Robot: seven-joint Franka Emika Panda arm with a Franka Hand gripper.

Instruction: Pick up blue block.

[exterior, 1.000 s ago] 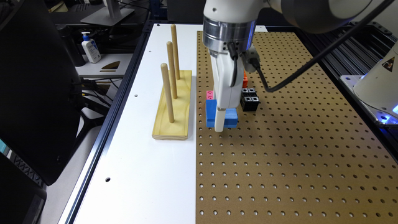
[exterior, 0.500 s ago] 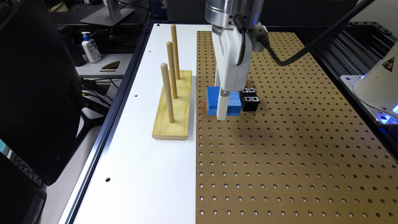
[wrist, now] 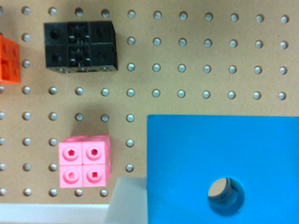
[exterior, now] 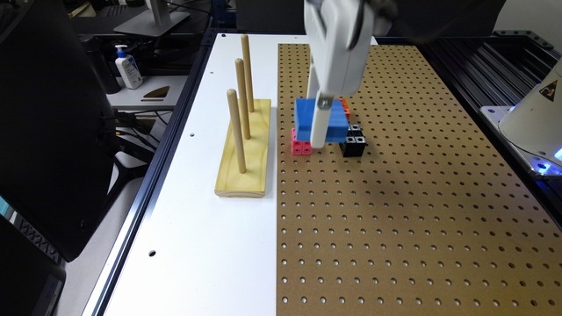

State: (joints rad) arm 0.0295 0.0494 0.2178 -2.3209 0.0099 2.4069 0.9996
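The blue block hangs level above the brown pegboard, clear of the small cubes under it. My gripper is shut on it, one white finger running down its near face in the exterior view. In the wrist view the blue block looms large with its round centre hole, and a white finger presses against its edge. The other finger is hidden by the block.
Below the block sit a pink studded cube, a black cube and an orange cube. A wooden base with three upright pegs stands on the white table toward the exterior view's left.
The gripper has risen with the blue block in it. The block has come up off the pegboard, uncovering the pink cube beneath.
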